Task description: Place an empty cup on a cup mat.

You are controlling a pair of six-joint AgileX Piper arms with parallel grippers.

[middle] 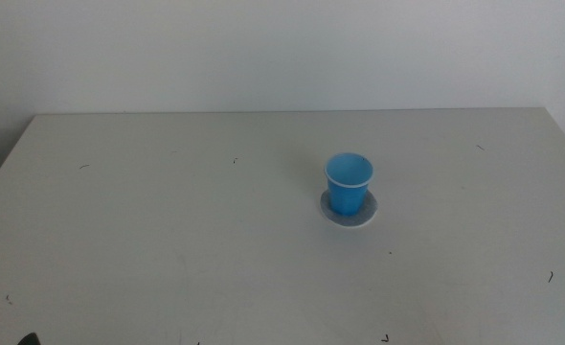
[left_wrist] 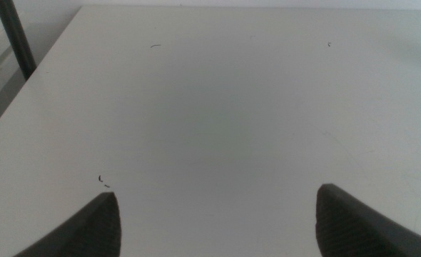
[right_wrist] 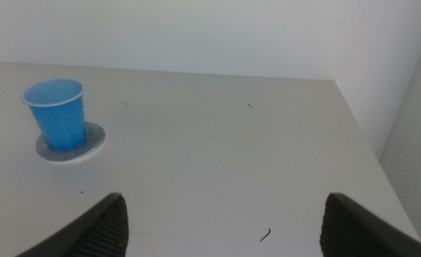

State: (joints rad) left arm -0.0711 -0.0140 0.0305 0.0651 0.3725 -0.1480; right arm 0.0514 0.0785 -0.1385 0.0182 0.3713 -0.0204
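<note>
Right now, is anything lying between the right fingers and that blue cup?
No. The right wrist view shows only bare table between the right gripper and the cup.

One blue cup [middle: 349,183], one speckled grey cup mat [middle: 349,215], one white desk [middle: 168,211]. Two grippers: the left gripper [left_wrist: 217,214] and the right gripper [right_wrist: 225,218].

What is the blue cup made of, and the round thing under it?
The cup looks like thin, smooth plastic: even bright blue, with a pale rolled rim. The cup mat under it looks like speckled grey stone or ceramic with a white edge; it could also be printed plastic, the pictures cannot settle that.
</note>
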